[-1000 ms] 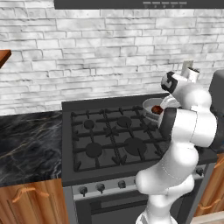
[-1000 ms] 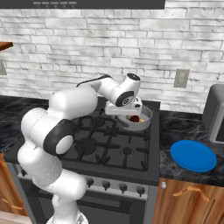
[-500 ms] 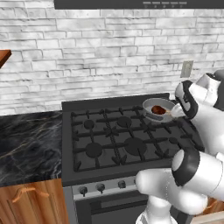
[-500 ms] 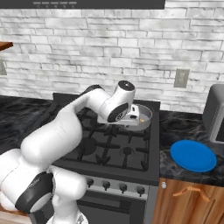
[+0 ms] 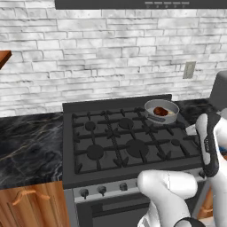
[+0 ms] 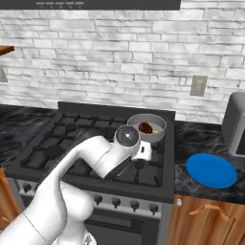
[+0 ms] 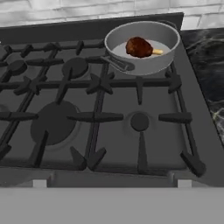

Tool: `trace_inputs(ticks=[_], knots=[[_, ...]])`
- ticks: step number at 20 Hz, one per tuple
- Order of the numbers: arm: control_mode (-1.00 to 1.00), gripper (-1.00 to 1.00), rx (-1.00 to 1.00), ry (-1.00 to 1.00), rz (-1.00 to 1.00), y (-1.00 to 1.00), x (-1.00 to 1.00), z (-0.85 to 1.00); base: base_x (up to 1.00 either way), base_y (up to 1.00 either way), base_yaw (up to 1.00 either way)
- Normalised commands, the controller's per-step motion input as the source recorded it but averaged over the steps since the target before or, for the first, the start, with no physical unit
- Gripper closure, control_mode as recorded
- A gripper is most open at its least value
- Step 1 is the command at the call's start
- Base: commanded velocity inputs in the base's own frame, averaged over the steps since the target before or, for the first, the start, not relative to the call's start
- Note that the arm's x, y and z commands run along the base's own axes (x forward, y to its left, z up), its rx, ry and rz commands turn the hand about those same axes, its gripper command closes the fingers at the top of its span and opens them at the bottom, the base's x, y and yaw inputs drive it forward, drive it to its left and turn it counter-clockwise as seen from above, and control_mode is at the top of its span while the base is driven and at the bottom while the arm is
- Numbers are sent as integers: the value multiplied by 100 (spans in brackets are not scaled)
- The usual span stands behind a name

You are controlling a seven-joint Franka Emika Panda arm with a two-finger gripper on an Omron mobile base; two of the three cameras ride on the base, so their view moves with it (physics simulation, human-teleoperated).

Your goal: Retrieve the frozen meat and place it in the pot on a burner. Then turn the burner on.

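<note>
Looking along the hand we see the stove (image 7: 109, 144) from low at its front edge; our right base camera adds a blue plate (image 6: 211, 170) on the counter (image 6: 201, 143). Our arm (image 6: 103, 155) reaches forward, fingers spread and empty. The frozen meat (image 7: 139, 47) lies inside the pot (image 7: 144, 65) on the back right burner.

My pot (image 7: 144, 52) reads as smooth grey metal, dull sheen. The frozen meat (image 7: 139, 47) inside: dark red-brown, rough, slightly glossy. Stove grates (image 7: 94, 83): matt black, cast look. Bench (image 5: 26, 142): polished black marble, pale veins. Wall (image 6: 119, 57): rough whitewashed brick. Plate (image 6: 211, 170): smooth matt blue. Cabinet fronts (image 5: 31, 206): grained wood.
</note>
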Motion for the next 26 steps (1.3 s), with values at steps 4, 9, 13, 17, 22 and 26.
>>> trace_inputs(ticks=[4,9,13,17,22,26], knots=[[-100,-100,-10,-45,-15,9,-91,0,0,0,0],[-100,-100,1,-28,-14,-13,-77,-19,0,0,0],[-100,-100,-1,-27,1,-7,-44,-13,0,0,0],[-100,-100,-17,-32,8,1,-26,-54,0,0,0],[-100,-100,-7,-13,1,-13,-20,-47,0,0,0],[-100,-100,0,-12,-3,-17,0,-97,0,0,0]])
